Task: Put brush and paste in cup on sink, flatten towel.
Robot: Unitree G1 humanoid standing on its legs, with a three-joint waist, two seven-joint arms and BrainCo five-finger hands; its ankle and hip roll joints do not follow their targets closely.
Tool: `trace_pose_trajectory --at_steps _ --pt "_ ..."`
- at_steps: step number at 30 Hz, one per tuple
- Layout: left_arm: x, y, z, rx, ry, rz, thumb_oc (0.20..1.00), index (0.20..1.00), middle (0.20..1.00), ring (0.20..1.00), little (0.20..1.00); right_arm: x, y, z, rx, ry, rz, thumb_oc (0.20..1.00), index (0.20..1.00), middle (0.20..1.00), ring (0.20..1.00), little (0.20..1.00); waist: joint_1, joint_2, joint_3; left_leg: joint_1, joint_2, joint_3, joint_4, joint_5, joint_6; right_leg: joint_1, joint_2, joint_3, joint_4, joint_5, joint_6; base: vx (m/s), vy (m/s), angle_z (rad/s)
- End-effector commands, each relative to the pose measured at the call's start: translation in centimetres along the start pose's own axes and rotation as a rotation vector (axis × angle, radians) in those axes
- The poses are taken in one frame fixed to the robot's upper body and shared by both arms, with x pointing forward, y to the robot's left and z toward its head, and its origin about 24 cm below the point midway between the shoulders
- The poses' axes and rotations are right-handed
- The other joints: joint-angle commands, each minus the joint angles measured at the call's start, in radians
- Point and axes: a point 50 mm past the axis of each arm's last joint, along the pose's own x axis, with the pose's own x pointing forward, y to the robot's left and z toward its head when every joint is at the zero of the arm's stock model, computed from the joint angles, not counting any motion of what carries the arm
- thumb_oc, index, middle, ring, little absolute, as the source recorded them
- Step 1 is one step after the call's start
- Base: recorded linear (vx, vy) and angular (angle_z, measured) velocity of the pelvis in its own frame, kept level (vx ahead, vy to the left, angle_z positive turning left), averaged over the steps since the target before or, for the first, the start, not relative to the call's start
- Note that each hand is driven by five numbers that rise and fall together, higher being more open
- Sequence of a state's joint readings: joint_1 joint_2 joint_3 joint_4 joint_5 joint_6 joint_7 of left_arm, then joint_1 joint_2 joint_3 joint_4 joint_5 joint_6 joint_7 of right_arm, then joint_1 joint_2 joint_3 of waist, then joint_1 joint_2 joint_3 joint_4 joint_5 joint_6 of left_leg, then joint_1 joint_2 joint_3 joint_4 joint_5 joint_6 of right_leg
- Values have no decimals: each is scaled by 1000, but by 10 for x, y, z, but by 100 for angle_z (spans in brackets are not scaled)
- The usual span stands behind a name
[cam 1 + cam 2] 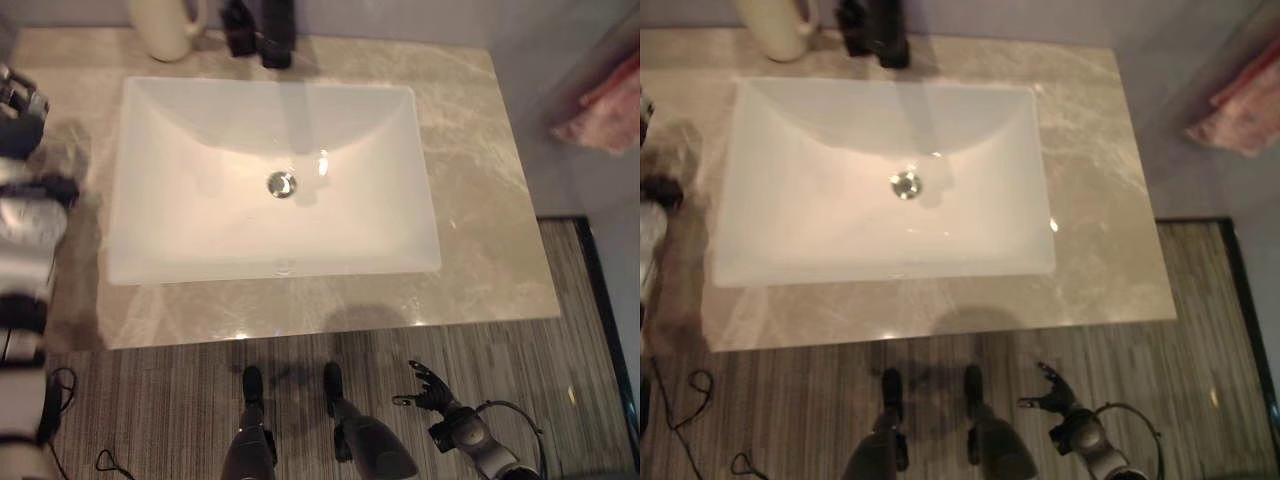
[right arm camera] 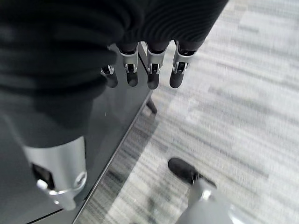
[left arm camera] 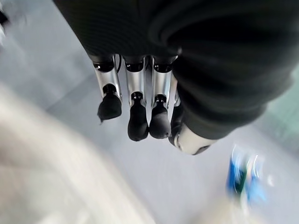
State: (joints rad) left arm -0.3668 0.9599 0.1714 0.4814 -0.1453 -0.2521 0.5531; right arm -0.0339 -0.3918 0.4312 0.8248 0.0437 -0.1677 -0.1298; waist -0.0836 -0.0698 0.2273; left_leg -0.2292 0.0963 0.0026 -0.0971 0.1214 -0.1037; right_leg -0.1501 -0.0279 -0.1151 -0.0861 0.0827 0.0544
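Note:
A cream cup with a handle stands at the back left corner of the marble counter, beside the black faucet. A pink towel hangs bunched at the far right, beyond the counter. My left arm comes in along the counter's left edge. Its hand has curled fingers and holds nothing. Past those fingers lies a blurred blue and green thing, and I cannot tell what it is. My right hand hangs low over the floor in front of the counter, fingers relaxed and empty.
The white rectangular basin with a metal drain fills most of the counter. Striped grey flooring lies in front. A dark cabinet side stands close to my right hand.

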Motion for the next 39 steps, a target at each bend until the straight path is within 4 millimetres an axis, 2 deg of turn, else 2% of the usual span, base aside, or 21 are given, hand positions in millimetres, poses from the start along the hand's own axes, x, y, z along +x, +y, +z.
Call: trace_pose_trajectory --at_steps 1,3,4,7,8,9,11,14,15,16,17,18,19,20,23,25,27,29,31,37,39 --pt "-26 43 -29 100 31 116 200 200 200 200 200 -3 4 -12 45 50 -20 1000 1000 1000 1000 1000 75 -8 -96 82 35 39 10 -51 -43 62 -91 -77 5 -6 124 19 2 33" --pt "-69 51 -59 137 148 105 200 200 200 200 200 -2 3 -17 59 84 -36 1000 1000 1000 1000 1000 105 -6 -118 118 32 13 10 -52 -41 108 -89 -110 36 -43 116 8 8 59" --pt "-71 52 -60 140 151 106 200 200 200 200 200 -3 3 -17 55 85 -33 1000 1000 1000 1000 1000 99 -5 -117 121 32 10 10 -53 -41 113 -89 -113 36 -45 116 -22 16 59" --pt "-128 62 -92 166 331 106 200 200 200 200 200 -8 -2 -28 116 124 -72 1000 1000 1000 1000 1000 139 -4 -147 142 17 -24 10 -53 -39 172 -98 -165 32 -62 112 -33 14 75" --pt "-129 62 -93 167 333 106 200 200 200 200 200 -8 -2 -29 114 125 -71 1000 1000 1000 1000 1000 134 -2 -147 143 16 -28 10 -52 -39 176 -98 -168 30 -62 112 -87 -2 59" --pt "-157 65 -112 175 466 93 200 200 200 200 200 -10 -2 -34 141 145 -80 1000 1000 1000 1000 1000 152 -3 -158 140 13 -41 10 -41 -42 189 -100 -188 28 -64 107 -105 -18 42" --pt "-189 68 -131 194 616 63 200 200 200 200 200 -11 -2 -35 145 144 -82 1000 1000 1000 1000 1000 152 0 -162 138 10 -49 10 -36 -42 193 -96 -199 29 -66 102 -116 -10 31" --pt "-271 63 -166 246 980 -95 420 420 420 420 420 -14 -3 -40 142 163 -80 1000 1000 1000 1000 1000 139 11 -163 160 12 -38 10 -29 -34 205 -83 -187 31 -74 88 -54 20 20" --pt "-319 58 -172 292 1153 -225 511 511 511 511 511 -15 -2 -41 127 163 -70 1000 1000 1000 1000 1000 119 15 -168 181 13 -20 10 -37 -23 208 -78 -165 27 -76 82 -22 47 -17" --pt "-345 49 -171 308 1229 -357 1000 1000 1000 1000 1000 -15 -3 -41 109 160 -65 1000 1000 1000 1000 1000 110 22 -165 198 13 -8 10 -43 -13 209 -75 -144 29 -74 80 -30 58 -28" --pt "-366 44 -170 338 1294 -457 1000 1000 1000 1000 1000 -13 -5 -38 97 152 -65 1000 1000 1000 1000 1000 95 26 -166 200 12 2 10 -42 -5 198 -75 -126 30 -68 79 -25 38 -31" --pt "-366 44 -170 337 1294 -458 1000 1000 1000 1000 1000 -13 -6 -38 97 152 -66 1000 1000 1000 1000 1000 98 27 -165 201 12 4 10 -43 -5 198 -75 -124 30 -68 79 -80 68 -21" --pt "-393 17 -161 355 1305 -754 1000 1000 1000 1000 1000 -11 -11 -36 81 149 -68 1000 1000 1000 1000 1000 82 39 -158 214 1 -9 10 -53 11 177 -73 -76 38 -59 78 -112 81 -32" --pt "-400 -4 -154 315 1272 -911 1000 1000 1000 1000 1000 -8 -18 -32 81 140 -86 1000 1000 1000 1000 1000 72 47 -148 212 -15 -44 11 -58 18 155 -72 -45 41 -48 77 -140 106 -60" --pt "-420 -33 -137 218 1236 -1237 1000 1000 1000 1000 1000 -6 -31 -38 56 186 -93 1000 1000 1000 1000 1000 52 60 -138 213 -65 -118 42 -100 43 119 -67 40 40 -22 77 -100 84 -79" --pt "-418 -42 -133 210 1188 -1300 1000 1000 1000 1000 1000 -5 -32 -37 35 188 -83 1000 1000 1000 1000 1000 47 60 -140 206 -83 -131 61 -118 54 103 -65 74 41 -12 76 -63 64 -108" --pt "-417 -63 -119 165 1049 -1495 1000 1000 1000 1000 1000 -7 -36 -45 9 237 -74 1000 1000 1000 1000 1000 40 63 -132 203 -131 -175 116 -163 79 67 -57 158 64 4 88 -89 113 -91" --pt "-418 -67 -116 166 1001 -1578 1000 1000 1000 1000 1000 -11 -36 -53 15 271 -74 1000 1000 1000 1000 1000 37 65 -130 206 -142 -172 132 -177 84 57 -55 185 72 8 93 -67 116 -84" --pt "-412 -77 -109 165 887 -1680 1000 1000 1000 1000 1000 -17 -37 -65 13 320 -70 1000 1000 1000 1000 1000 23 68 -126 220 -150 -145 141 -192 97 45 -56 220 87 20 109 -75 154 -94" --pt "-385 -98 -104 139 785 -1648 1000 1000 1000 1000 1000 -21 -41 -71 102 345 -126 1000 1000 1000 1000 1000 -5 69 -91 237 -176 -39 126 -202 138 -45 -69 307 107 104 180 -153 148 -78" --pt "-377 -110 -102 122 776 -1597 1000 1000 1000 1000 1000 -17 -40 -63 160 308 -153 1000 1000 1000 1000 1000 -11 79 -52 253 -143 59 120 -204 138 -86 -112 190 120 117 179 -163 52 -127"
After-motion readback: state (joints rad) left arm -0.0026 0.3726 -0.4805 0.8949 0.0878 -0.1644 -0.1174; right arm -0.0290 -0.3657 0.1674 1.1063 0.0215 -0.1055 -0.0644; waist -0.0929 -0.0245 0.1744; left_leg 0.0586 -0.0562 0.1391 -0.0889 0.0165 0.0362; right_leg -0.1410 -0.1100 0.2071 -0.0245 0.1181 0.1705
